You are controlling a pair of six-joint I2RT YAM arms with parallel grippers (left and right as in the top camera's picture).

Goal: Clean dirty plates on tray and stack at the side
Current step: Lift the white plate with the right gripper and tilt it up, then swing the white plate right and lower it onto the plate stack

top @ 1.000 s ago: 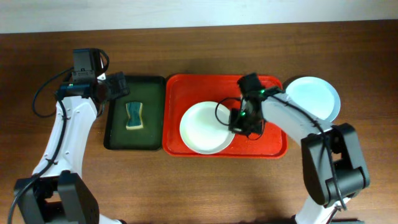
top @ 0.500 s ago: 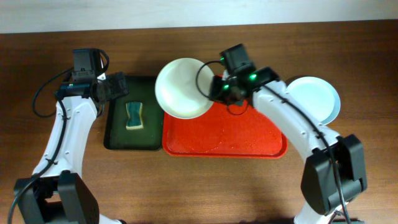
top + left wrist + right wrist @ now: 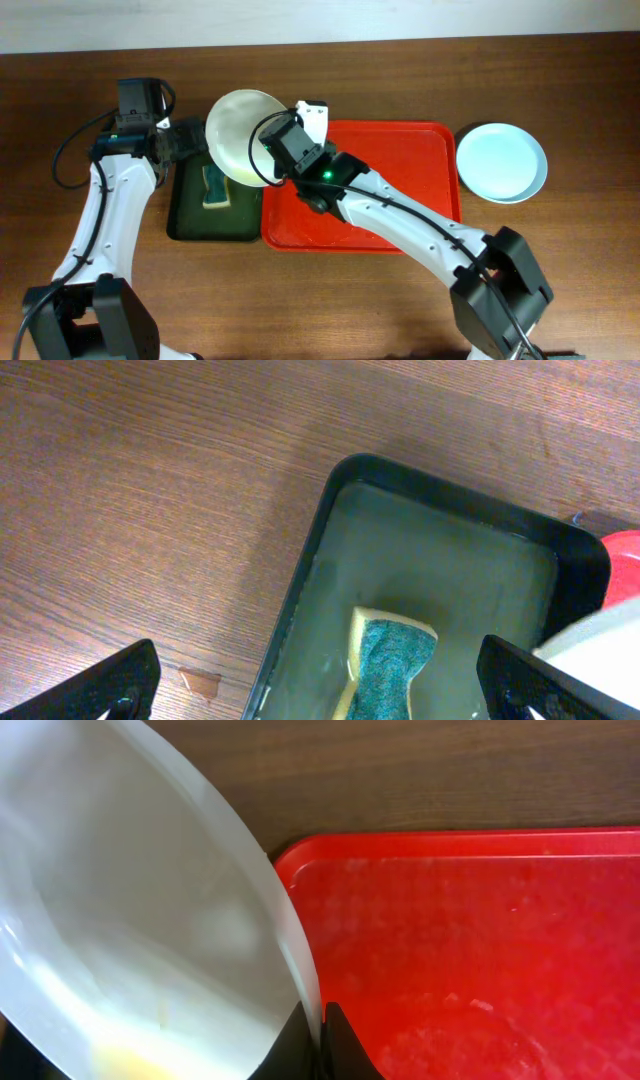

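Pinching the white plate [image 3: 234, 135] rim, right hand [image 3: 321, 1038] holds it tilted.

Red tray [image 3: 430, 160] bare; green tray [image 3: 185, 225] holds only a sponge.
The right arm [image 3: 400, 215] crosses the red tray; the tilted white plate [image 3: 235, 135] overhangs the green tray, close beside the left end effector [image 3: 190, 140].

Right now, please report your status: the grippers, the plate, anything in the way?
Left gripper open over green tray. Right gripper shut on white plate, tilted above green tray, yellow smear on it. Sponge lies below; left gripper close to plate rim.
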